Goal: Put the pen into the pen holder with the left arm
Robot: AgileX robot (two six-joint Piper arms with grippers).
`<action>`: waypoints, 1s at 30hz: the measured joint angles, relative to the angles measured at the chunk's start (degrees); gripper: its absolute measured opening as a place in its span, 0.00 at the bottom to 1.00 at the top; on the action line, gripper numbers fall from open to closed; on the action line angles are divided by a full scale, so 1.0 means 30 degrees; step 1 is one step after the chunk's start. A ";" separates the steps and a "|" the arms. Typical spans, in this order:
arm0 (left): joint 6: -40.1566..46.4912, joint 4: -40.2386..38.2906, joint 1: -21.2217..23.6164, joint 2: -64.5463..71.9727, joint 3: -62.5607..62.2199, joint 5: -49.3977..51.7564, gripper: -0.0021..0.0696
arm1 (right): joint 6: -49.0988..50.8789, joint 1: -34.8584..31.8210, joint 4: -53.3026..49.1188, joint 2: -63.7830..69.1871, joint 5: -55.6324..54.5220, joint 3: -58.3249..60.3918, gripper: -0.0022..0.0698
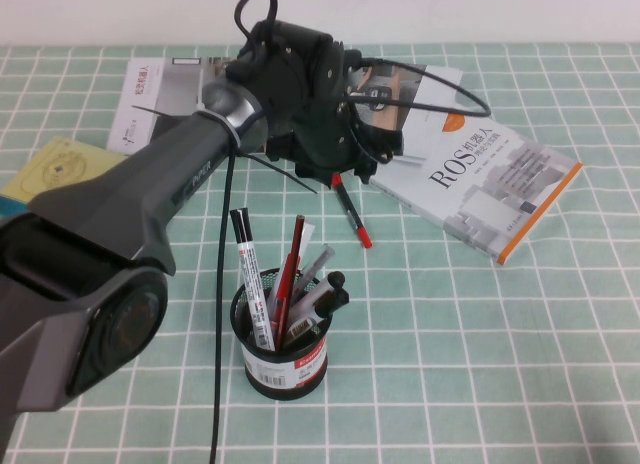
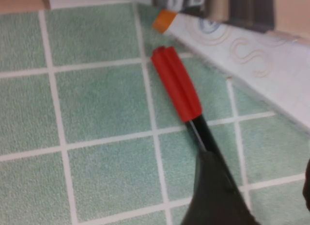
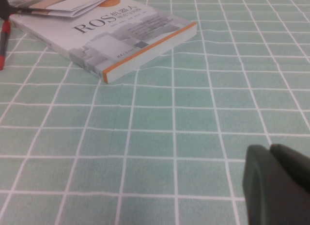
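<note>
Upper centre, the left pincer point(image 1: 335, 172) hovers open over the pen point(image 1: 352, 213) beside a book point(image 1: 500, 184) titled "ROS"; the right pincer point(image 3: 276, 184) sits closed at lower right of its wrist view.

Readable text:
- Book point(image 1: 492, 189) with orange spine, toward the desk's far right: cover reads "ROS" in large letters, with Chinese characters beside it; smaller print illegible.
- Grey-white book point(image 1: 160, 99) at the far left edge: vertical Chinese title, too small to make out.
- Pen holder point(image 1: 283, 359) label: print unreadable.
</note>
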 joint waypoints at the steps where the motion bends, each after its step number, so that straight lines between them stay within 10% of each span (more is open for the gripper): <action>1: 0.0000 0.0048 0.0000 0.0087 0.0000 0.0000 0.51 | 0.0000 0.0000 0.0000 0.0000 0.0000 0.0000 0.00; 30: -0.0035 0.1132 0.0000 0.1111 -0.0043 0.0394 0.52 | 0.0000 0.0000 0.0000 0.0000 0.0000 0.0000 0.00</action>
